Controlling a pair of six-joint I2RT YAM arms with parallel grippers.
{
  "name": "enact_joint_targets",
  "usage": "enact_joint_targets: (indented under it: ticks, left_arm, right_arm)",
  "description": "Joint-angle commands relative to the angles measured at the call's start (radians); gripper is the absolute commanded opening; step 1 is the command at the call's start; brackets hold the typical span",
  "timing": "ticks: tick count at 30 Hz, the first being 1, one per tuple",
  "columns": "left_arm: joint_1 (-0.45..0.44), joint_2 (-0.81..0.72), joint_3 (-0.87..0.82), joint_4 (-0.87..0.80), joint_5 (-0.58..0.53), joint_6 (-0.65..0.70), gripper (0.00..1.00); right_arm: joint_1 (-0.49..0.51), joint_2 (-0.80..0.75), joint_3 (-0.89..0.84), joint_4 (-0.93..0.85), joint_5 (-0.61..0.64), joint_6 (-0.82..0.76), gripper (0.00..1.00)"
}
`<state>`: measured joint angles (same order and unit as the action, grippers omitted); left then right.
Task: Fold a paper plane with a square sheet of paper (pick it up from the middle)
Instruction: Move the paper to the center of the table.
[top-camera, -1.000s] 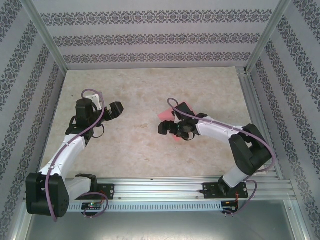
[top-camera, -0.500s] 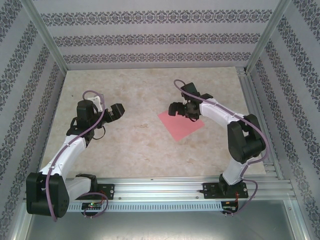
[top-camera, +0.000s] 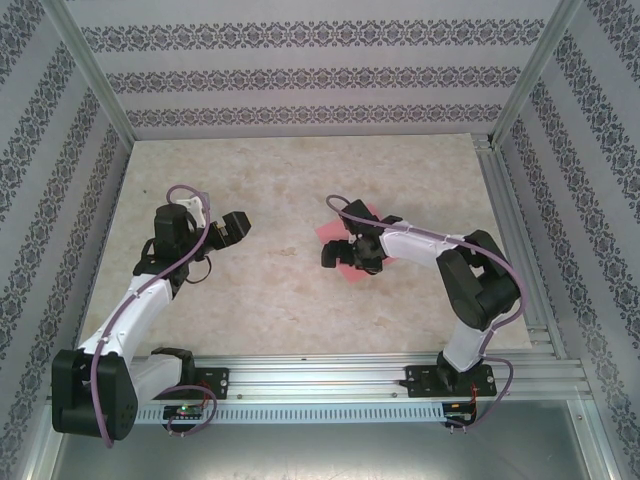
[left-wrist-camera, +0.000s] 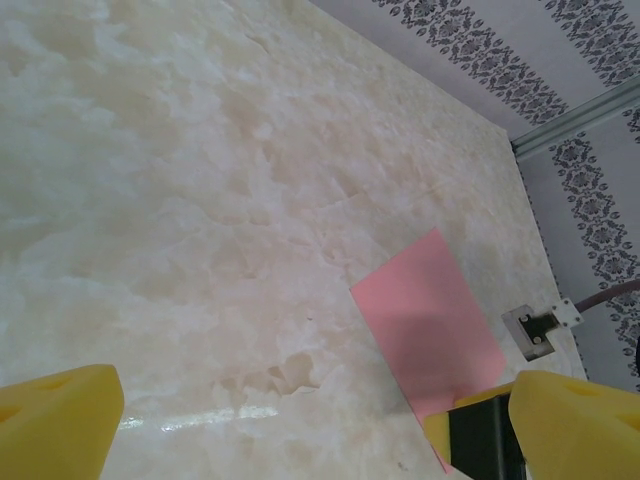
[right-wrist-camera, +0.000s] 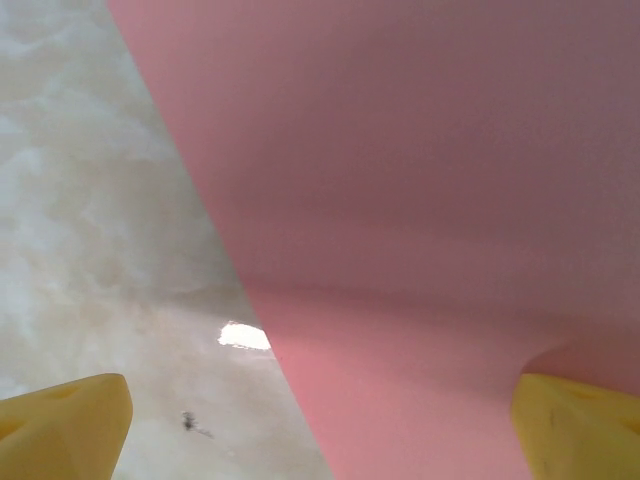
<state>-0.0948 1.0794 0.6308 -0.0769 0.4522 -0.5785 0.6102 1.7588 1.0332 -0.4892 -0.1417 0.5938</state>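
The square sheet of paper (top-camera: 336, 232) is plain pink-red and lies flat and unfolded on the marble table, right of centre. My right gripper (top-camera: 340, 252) hovers low over the sheet's left part and hides its middle. In the right wrist view the sheet (right-wrist-camera: 420, 200) spreads under the open gripper (right-wrist-camera: 320, 430), whose right fingertip (right-wrist-camera: 580, 425) sits over the paper and left fingertip over bare table. My left gripper (top-camera: 232, 228) is open and well to the left of the sheet. Its wrist view shows the sheet (left-wrist-camera: 425, 315) ahead to the right. No paper plane is in view.
The marble tabletop (top-camera: 280, 180) is ringed by patterned walls and aluminium posts (top-camera: 520, 80). A metal rail (top-camera: 330, 370) along the near edge carries both arm bases. The white link of the right arm (top-camera: 420, 240) reaches across the sheet's right side.
My right gripper has moved lower over the paper, again covering its middle. The left arm has barely shifted.
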Motion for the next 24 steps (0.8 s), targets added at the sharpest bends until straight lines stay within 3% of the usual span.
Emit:
enact_joint_targets:
  ticks: [1,5,11,17,20,24]
  left_arm:
    - [-0.014,-0.024,-0.014,-0.002,0.017,-0.006,1.0]
    - [-0.014,-0.027,-0.014,0.0,0.013,-0.009,1.0]
    - [-0.016,-0.024,-0.002,-0.01,0.018,-0.004,1.0]
    - [-0.016,-0.033,0.002,-0.013,0.026,-0.006,1.0]
    - [-0.02,-0.033,-0.005,-0.004,0.027,-0.013,1.0]
    - [-0.022,-0.033,-0.02,0.003,0.022,-0.02,1.0]
  right_arm:
    - [0.054,-0.024,-0.045,0.072,0.011,0.126,0.98]
    - [0.105,-0.045,-0.069,0.142,0.013,0.208,0.98]
    - [0.147,-0.063,0.036,0.069,0.039,0.186,0.98]
    - [0.122,-0.071,0.201,-0.22,0.263,-0.097,0.98]
    - [0.071,-0.015,0.278,-0.311,0.293,-0.245,0.98]
    - [0.019,0.128,0.424,-0.434,0.243,-0.39,0.96]
